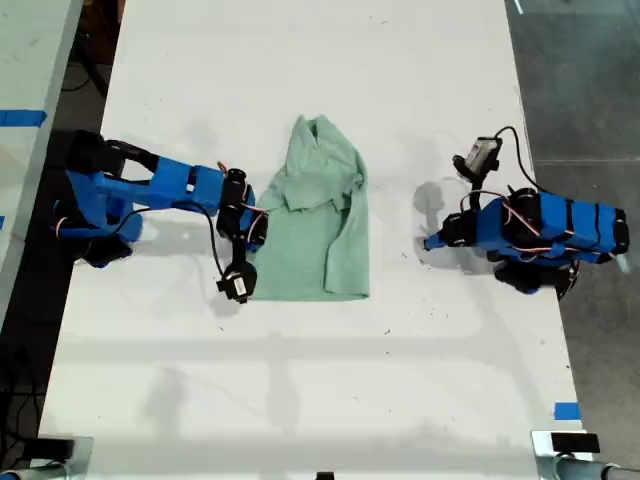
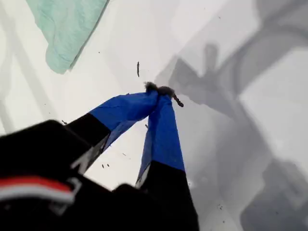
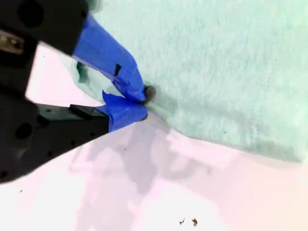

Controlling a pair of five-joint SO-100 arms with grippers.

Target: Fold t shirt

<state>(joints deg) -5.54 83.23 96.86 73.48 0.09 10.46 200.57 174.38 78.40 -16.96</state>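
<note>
Mint-green cloth t shirt (image 1: 318, 215), partly folded, on the white table (image 1: 300, 400).
Soft knit, rumpled at its 12 o'clock end, hem squared at 6; one sleeve tucked under, hidden. My second gripper (image 3: 139, 103), blue-taped, at the shirt's 9 o'clock edge, jaws together at the cloth edge; grip unclear. My first gripper (image 2: 161, 91), at 3 o'clock well apart, jaws together on nothing.

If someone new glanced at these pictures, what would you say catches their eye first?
Probably the t shirt, a pale mint-green patch lying partly folded in the middle of the white table. Next come the two bright blue arms facing it from either side of the exterior view: my second end effector is at the shirt's edge with jaws together, while my first end effector is closed over bare table, away from the cloth.
</note>
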